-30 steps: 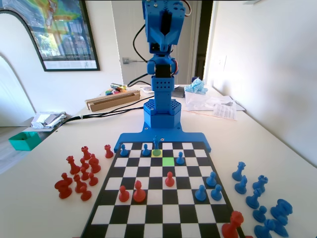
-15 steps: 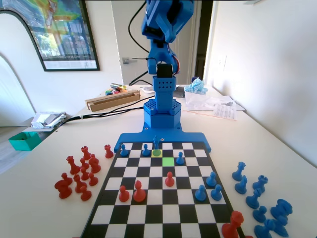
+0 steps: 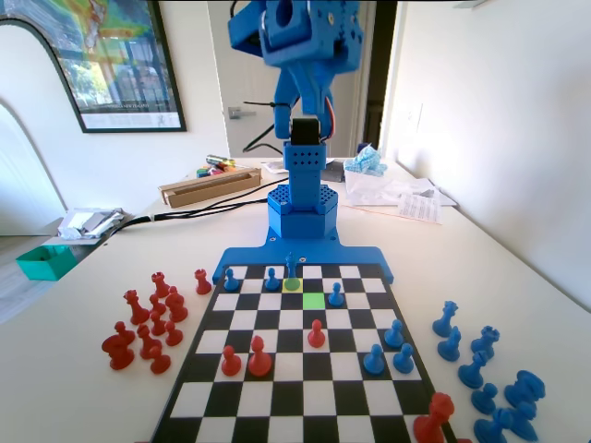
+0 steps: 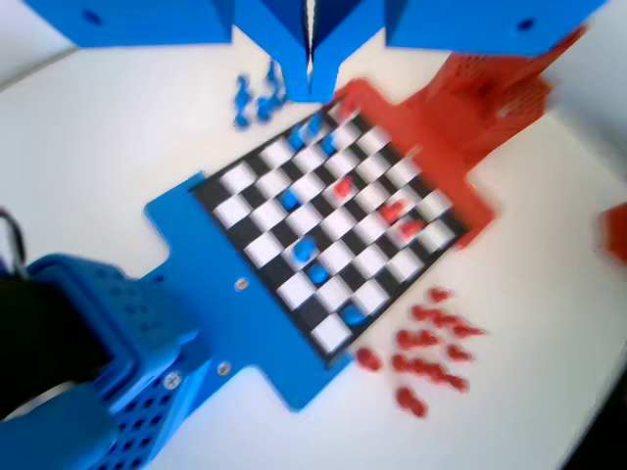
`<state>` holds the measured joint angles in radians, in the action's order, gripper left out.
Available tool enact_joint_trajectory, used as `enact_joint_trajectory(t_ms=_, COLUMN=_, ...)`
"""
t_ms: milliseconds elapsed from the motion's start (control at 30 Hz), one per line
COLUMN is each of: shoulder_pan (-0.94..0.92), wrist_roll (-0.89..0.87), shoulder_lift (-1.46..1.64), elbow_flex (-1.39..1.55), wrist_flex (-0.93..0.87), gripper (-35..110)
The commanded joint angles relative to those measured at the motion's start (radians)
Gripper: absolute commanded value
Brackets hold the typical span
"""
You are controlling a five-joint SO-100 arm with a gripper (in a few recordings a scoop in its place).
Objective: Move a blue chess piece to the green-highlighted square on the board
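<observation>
My hand (image 4: 310, 59), jaws together and empty, has swung up high above the board (image 3: 277, 369). The blue chess piece (image 3: 292, 268) stands near the far edge, beside the green-highlighted square (image 3: 314, 300); nothing grasped yet.

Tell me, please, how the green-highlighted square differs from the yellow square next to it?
The green-highlighted square is bright green and bare; the yellow square is paler and carries the tall blue chess piece. In the fixed view the green one lies nearer the camera and further right. Both match the board's other squares in size.
</observation>
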<state>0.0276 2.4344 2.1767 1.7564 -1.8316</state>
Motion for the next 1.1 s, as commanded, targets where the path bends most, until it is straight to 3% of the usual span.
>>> enact_joint_trajectory(t_ms=0, shoulder_pan=0.008, wrist_roll=0.035, shoulder_lift=-0.109, elbow_flex=-0.067, wrist_flex=-0.021, gripper=2)
enact_joint_trajectory(t_ms=467, shoulder_pan=-0.035, wrist_roll=0.074, shoulder_lift=-0.206, elbow_flex=0.052, wrist_flex=0.005, gripper=11)
enact_joint_trajectory(t_ms=1067, shoulder_pan=-0.206, wrist_roll=0.097, shoulder_lift=-0.249, elbow_flex=0.279, wrist_flex=0.327, gripper=13)
